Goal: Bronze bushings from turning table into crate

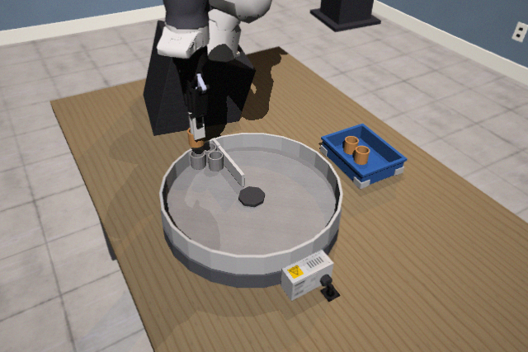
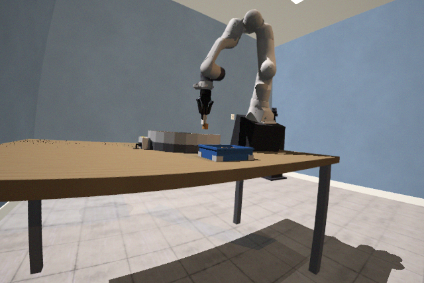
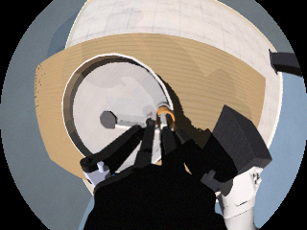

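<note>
My gripper (image 1: 197, 133) (image 2: 203, 122) (image 3: 157, 118) is shut on the wall of a bronze bushing (image 1: 195, 143) (image 2: 205, 126) (image 3: 171, 114), holding it above the far-left rim of the turning table (image 1: 256, 265) (image 2: 177, 141). Below it on the turning table stand a steel bushing (image 1: 198, 161), a second steel bushing (image 1: 215, 162) and a third steel bushing (image 1: 209, 147), partly hidden behind them. The blue crate (image 1: 377, 176) (image 2: 236, 154) is right of the turning table and holds a bronze bushing (image 1: 351, 146) and another bronze bushing (image 1: 361, 156), both upright.
A pale guide bar (image 1: 230, 163) runs from the turning table's rim toward the dark hub (image 1: 252, 196), just right of the steel bushings. A white control box (image 1: 307, 275) is at the near side. The crate's right part has free room.
</note>
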`<state>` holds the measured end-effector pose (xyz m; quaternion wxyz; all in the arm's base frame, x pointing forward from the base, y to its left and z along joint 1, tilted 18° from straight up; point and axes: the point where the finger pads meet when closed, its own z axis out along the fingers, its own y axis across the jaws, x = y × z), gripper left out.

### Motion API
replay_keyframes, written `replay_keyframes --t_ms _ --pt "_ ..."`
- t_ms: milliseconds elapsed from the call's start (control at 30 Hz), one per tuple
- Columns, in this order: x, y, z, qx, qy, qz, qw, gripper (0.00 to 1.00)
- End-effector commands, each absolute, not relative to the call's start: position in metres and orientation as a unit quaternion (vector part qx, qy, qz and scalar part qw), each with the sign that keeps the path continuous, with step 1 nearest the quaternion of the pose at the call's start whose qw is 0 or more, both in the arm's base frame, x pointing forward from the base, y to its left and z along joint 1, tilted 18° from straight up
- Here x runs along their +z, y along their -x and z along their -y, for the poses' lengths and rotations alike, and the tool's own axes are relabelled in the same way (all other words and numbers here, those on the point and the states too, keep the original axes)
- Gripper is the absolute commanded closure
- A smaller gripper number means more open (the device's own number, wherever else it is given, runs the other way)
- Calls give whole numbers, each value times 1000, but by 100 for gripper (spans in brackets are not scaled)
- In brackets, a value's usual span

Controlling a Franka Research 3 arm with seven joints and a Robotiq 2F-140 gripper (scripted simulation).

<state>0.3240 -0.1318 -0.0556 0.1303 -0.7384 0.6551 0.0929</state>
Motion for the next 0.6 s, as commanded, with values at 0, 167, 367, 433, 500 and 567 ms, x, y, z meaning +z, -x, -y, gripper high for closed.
replay_keyframes --t_ms 0,167,367,433,500,567 --pt "-54 -325 130 93 737 -656 130 100" --pt "-51 -329 119 93 737 -656 130 100" --pt "-43 -336 96 93 737 -656 130 100" --pt "-41 -339 90 93 737 -656 130 100" --pt "-36 -343 76 93 737 -656 130 100" --pt "-30 -349 60 93 737 -656 130 100"
